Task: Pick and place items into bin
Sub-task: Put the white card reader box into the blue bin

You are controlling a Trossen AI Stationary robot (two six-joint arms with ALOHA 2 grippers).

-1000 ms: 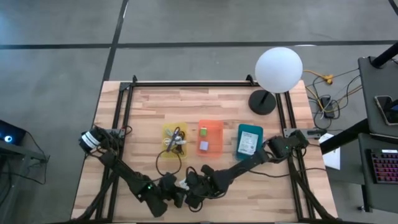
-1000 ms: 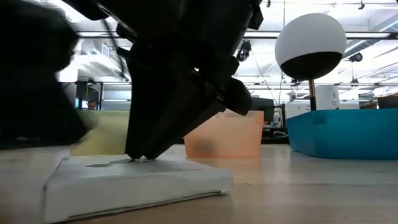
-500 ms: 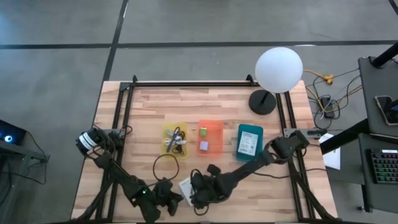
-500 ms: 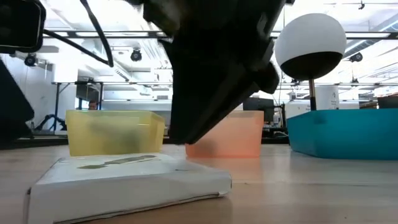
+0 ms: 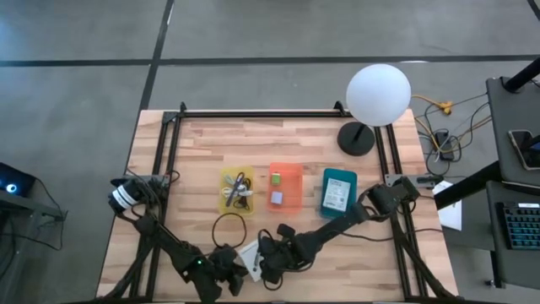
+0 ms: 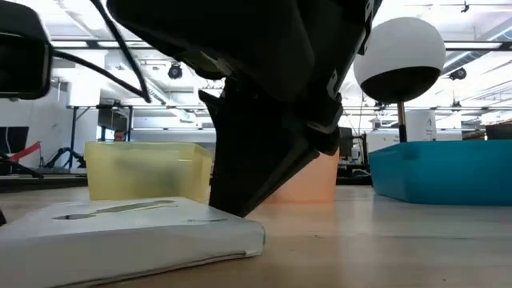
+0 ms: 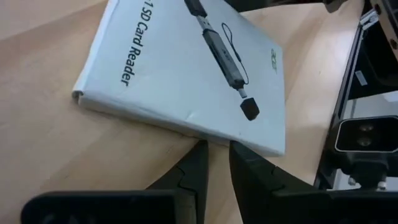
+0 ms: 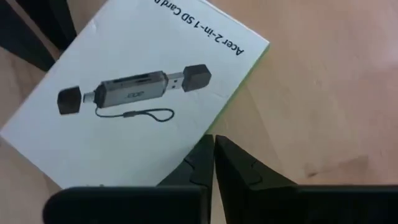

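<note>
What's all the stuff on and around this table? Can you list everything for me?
Card reader box: one, white with dark print, flat on the table's near edge between the two grippers.
Yellow bin: one, table middle, holding small bits and a cable.
Orange bin: one, beside the yellow bin, holding a tiny green cube and a pale piece.
Teal bin: one, beside the orange bin, holding a white card.
Black cable: one loop, part of the left arm, above the wood near the yellow bin.
Globe lamp: one, white on a dark base, far right corner.
Left gripper: dark, fingers nearly together, at the box's edge.
Right gripper: dark, shut, at the box's opposite edge.
</note>
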